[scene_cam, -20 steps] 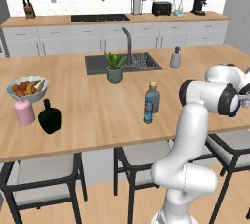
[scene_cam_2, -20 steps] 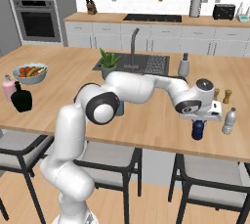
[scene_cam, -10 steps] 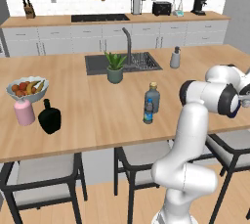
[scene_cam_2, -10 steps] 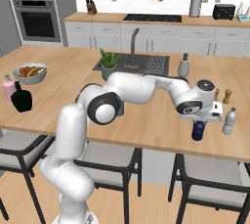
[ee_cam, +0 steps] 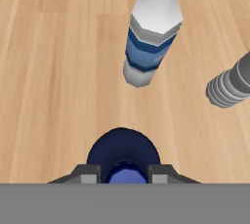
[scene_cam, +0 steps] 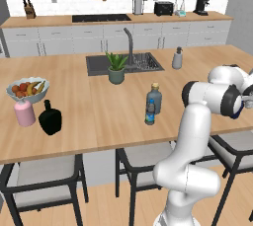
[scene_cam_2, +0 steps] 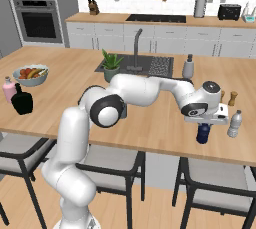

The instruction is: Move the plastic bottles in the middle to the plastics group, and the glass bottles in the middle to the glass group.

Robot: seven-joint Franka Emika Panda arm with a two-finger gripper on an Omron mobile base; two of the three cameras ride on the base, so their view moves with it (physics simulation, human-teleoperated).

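Observation:
My gripper (scene_cam_2: 204, 122) is shut on the neck of the dark navy plastic bottle (scene_cam_2: 203, 134), which stands upright at the counter's right end, its base at or just above the wood. In the hand view the navy bottle (ee_cam: 123, 150) sits between my fingertips (ee_cam: 88, 174). Just beyond it stand the plastics group: a clear water bottle with a blue label (ee_cam: 149, 32) and a pale greyish bottle (ee_cam: 228, 89). In the middle, the grey-blue glass bottle (scene_cam: 154, 96) and a small clear blue-label bottle (scene_cam: 149, 113) stand together. The pink bottle (scene_cam: 23, 113) and black bottle (scene_cam: 50, 119) stand far left.
A fruit bowl (scene_cam: 11, 92) sits behind the pink bottle. A potted plant (scene_cam: 116, 67) and the sink (scene_cam: 148, 62) lie mid-counter, with a soap dispenser (scene_cam: 177, 58) to their right. Two brown shakers (scene_cam_2: 227, 98) stand behind the water bottle (scene_cam_2: 233, 124). Stools line the near edge.

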